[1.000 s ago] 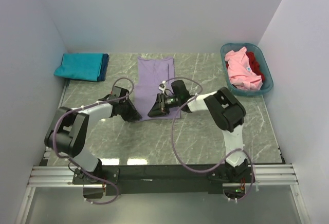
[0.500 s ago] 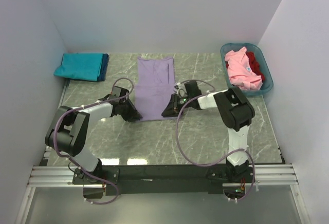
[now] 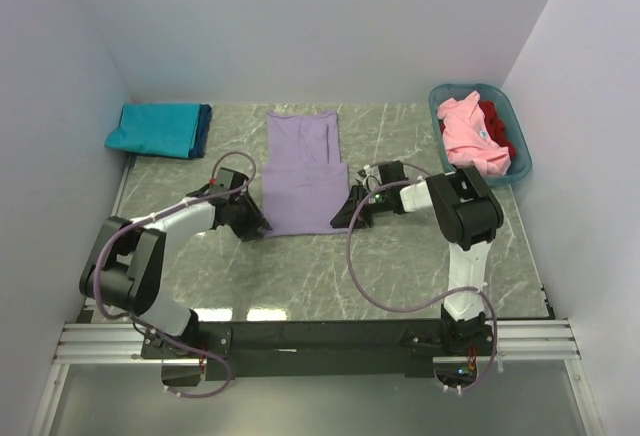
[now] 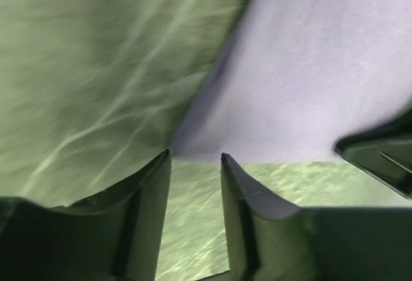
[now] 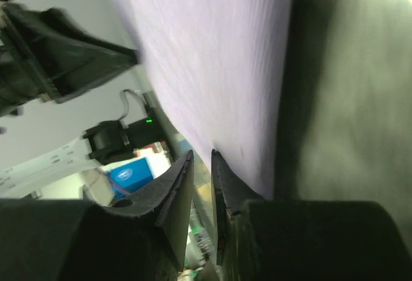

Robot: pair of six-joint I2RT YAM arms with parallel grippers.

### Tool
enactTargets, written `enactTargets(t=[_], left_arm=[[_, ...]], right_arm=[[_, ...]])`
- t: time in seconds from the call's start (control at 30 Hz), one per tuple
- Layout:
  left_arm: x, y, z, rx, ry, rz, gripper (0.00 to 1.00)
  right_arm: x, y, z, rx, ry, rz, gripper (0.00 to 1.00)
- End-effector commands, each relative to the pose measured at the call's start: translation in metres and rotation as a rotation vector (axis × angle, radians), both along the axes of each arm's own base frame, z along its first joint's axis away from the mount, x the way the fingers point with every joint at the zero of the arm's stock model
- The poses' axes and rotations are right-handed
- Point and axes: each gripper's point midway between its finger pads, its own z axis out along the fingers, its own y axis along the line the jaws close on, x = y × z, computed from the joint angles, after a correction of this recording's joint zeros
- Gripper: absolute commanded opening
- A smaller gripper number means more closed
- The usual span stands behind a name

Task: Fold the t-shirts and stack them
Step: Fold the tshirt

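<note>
The lavender t-shirt (image 3: 303,171) lies flat in the middle of the table, its lower half wider than its upper half. My left gripper (image 3: 254,224) sits at the shirt's near left corner. In the left wrist view (image 4: 193,157) its jaws are apart, with bare table between them and the shirt corner (image 4: 309,68) just past the tips. My right gripper (image 3: 351,214) is at the shirt's near right edge. In the right wrist view (image 5: 203,154) its jaws stand a narrow gap apart beside the shirt edge (image 5: 219,55), with nothing seen between them.
A folded teal t-shirt (image 3: 152,128) lies on a dark blue one (image 3: 205,126) at the back left. The teal-blue basket (image 3: 438,98) at the back right holds a pink shirt (image 3: 468,138) and a red one (image 3: 498,122). White walls enclose the table.
My right gripper slid from on top of the shirt out to its right edge. The shirt's lower half now lies wider and flatter. My left gripper shifted slightly at the left corner.
</note>
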Motion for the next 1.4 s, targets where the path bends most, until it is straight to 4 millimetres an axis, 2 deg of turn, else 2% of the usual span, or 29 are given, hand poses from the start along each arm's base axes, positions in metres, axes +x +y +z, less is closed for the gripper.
enactTargets(t=[0.0, 0.03, 0.07, 0.13, 0.17, 0.2, 0.23, 0.27, 0.33, 0.37, 0.4, 0.53, 0.73, 0.9, 1.07, 1.2, 1.23, 1.37], left_arm=[[-0.002, 0.025, 0.023, 0.126, -0.033, 0.029, 0.46], [-0.002, 0.028, 0.026, 0.152, -0.041, 0.029, 0.52], [-0.002, 0.031, 0.029, 0.18, -0.049, 0.021, 0.55], [-0.005, 0.038, 0.033, 0.236, -0.042, 0.017, 0.64], [-0.007, 0.036, 0.032, 0.251, -0.038, -0.001, 0.68], [-0.008, 0.036, 0.031, 0.271, -0.034, -0.008, 0.7], [-0.011, 0.031, 0.03, 0.281, -0.034, -0.033, 0.73], [-0.01, 0.03, 0.029, 0.294, -0.034, -0.045, 0.73], [-0.009, 0.026, 0.025, 0.322, -0.023, -0.069, 0.73], [-0.009, 0.023, 0.023, 0.332, -0.02, -0.089, 0.72], [-0.005, 0.02, 0.021, 0.341, -0.014, -0.098, 0.72], [0.001, 0.015, 0.017, 0.368, -0.011, -0.127, 0.66], [0.008, 0.002, 0.009, 0.371, -0.002, -0.182, 0.58], [0.003, -0.001, -0.01, 0.382, 0.047, -0.211, 0.54], [-0.009, -0.001, -0.028, 0.384, 0.115, -0.229, 0.46], [-0.014, -0.001, -0.033, 0.38, 0.137, -0.238, 0.34], [-0.015, -0.002, -0.033, 0.375, 0.139, -0.242, 0.28], [-0.021, -0.001, -0.033, 0.368, 0.144, -0.247, 0.13]], right_arm=[[0.001, -0.013, 0.015, -0.128, -0.089, -0.02, 0.25], [0.002, -0.015, 0.02, -0.165, -0.122, -0.017, 0.26], [0.008, -0.015, 0.04, -0.188, -0.225, -0.002, 0.27], [0.009, -0.027, 0.042, -0.305, -0.254, -0.025, 0.29], [0.013, -0.03, 0.057, -0.33, -0.321, -0.029, 0.31], [0.007, -0.033, 0.056, -0.378, -0.32, -0.025, 0.33], [0.011, -0.041, 0.055, -0.451, -0.355, -0.048, 0.35], [0.013, -0.045, 0.063, -0.489, -0.392, -0.068, 0.41], [0.005, -0.049, 0.062, -0.567, -0.404, -0.068, 0.45], [0.009, -0.058, 0.065, -0.63, -0.433, -0.105, 0.48], [0.006, -0.06, 0.065, -0.658, -0.431, -0.109, 0.5], [0.0, -0.062, 0.068, -0.732, -0.463, -0.128, 0.55], [-0.005, -0.061, 0.065, -0.776, -0.466, -0.144, 0.55], [-0.005, -0.058, 0.061, -0.812, -0.468, -0.142, 0.55], [-0.005, -0.054, 0.057, -0.833, -0.451, -0.141, 0.56], [-0.01, -0.054, 0.046, -0.876, -0.393, -0.114, 0.56], [-0.011, -0.051, 0.045, -0.874, -0.384, -0.109, 0.56], [-0.011, -0.045, 0.04, -0.881, -0.348, -0.103, 0.54]])
